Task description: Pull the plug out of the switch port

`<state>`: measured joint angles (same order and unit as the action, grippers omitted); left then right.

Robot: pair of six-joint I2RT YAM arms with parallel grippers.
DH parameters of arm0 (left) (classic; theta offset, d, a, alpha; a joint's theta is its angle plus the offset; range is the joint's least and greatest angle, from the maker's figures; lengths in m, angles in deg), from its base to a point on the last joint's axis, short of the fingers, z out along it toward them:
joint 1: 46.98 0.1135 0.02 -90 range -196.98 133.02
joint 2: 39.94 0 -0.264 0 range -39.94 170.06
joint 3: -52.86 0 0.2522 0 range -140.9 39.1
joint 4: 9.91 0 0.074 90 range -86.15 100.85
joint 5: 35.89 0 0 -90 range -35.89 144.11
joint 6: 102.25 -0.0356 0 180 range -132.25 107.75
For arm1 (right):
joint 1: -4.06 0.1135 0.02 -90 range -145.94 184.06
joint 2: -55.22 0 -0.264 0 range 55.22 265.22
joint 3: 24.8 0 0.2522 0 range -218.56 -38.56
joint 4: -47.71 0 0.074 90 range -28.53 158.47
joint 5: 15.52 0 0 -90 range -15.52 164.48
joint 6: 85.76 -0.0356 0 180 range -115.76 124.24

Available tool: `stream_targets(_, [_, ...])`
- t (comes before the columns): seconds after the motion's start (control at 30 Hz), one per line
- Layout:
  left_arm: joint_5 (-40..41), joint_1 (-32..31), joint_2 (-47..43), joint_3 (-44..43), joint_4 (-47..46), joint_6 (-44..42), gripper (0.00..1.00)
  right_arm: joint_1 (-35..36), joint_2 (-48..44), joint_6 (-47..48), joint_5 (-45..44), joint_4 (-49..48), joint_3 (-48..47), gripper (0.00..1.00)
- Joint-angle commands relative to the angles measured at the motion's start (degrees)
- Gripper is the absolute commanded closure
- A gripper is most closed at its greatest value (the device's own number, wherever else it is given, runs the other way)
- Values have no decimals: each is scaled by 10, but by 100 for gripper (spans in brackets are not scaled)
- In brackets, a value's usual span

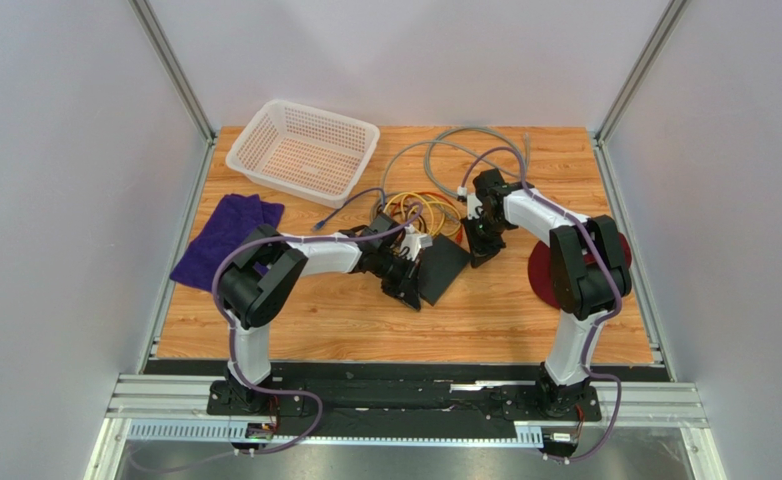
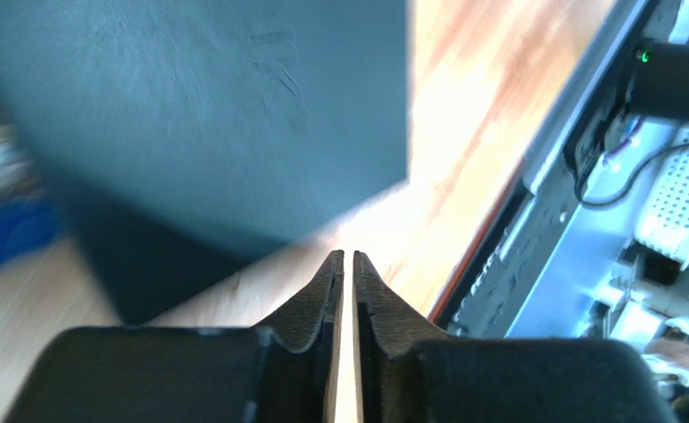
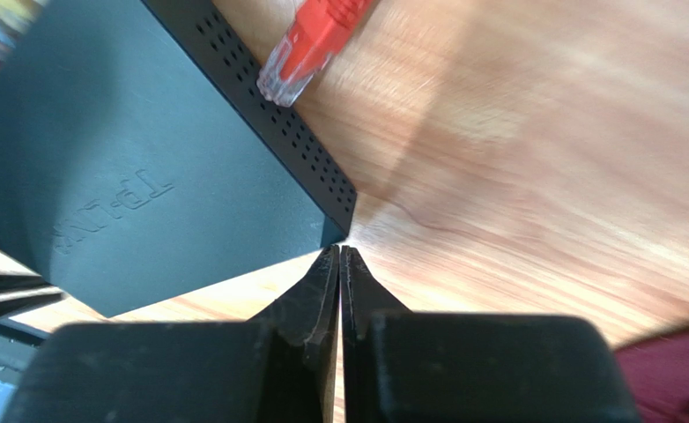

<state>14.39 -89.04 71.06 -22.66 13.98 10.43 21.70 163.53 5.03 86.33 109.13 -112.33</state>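
The switch [image 1: 443, 270] is a flat black box lying askew mid-table, seen close up in the left wrist view [image 2: 216, 115] and in the right wrist view [image 3: 145, 176]. A red plug [image 3: 308, 48] with a clear tip lies on the wood beside the switch's vented side, in no socket. The socket edge is hidden among cables behind my left wrist. My left gripper [image 1: 405, 290] [image 2: 348, 257] hovers at the switch's near-left corner, jaws almost together and empty. My right gripper [image 1: 482, 255] [image 3: 340, 249] is shut and empty, tips at the switch's right corner.
A white mesh basket [image 1: 305, 150] stands at the back left and a purple cloth [image 1: 223, 238] lies at the left. Yellow [image 1: 420, 208], blue [image 1: 350, 205] and grey cables [image 1: 455, 145] loop behind the switch. A dark red disc [image 1: 545, 270] lies under the right arm.
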Motion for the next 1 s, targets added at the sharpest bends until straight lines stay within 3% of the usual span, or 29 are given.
stream_targets(0.0, [16,38,-136,-48,77,-168,74,0,-55,32,-8,16,-41,88])
stream_targets(0.07, [72,58,-160,-71,111,-186,60,0,-65,31,-3,30,-57,74])
stream_targets(0.1, [88,79,-168,-78,124,-190,58,0,-64,27,1,32,-63,63])
stream_targets(0.17, [112,97,-166,-95,150,-195,55,-1,-57,25,23,18,-74,54])
stream_targets(0.23, [132,115,-150,-100,160,-198,56,0,-39,29,34,-11,-85,52])
stream_targets(0.33, [143,121,-126,-94,134,-207,62,4,13,40,39,-28,-137,50])
stream_targets(0.47, [122,119,-109,-57,73,-215,80,5,78,60,109,-19,-208,45])
stream_targets(0.7, [74,110,-110,1,6,-219,76,17,148,87,137,7,-254,44])
stream_targets(0.97, [66,76,-67,22,-48,-195,72,30,172,113,199,21,-249,64])
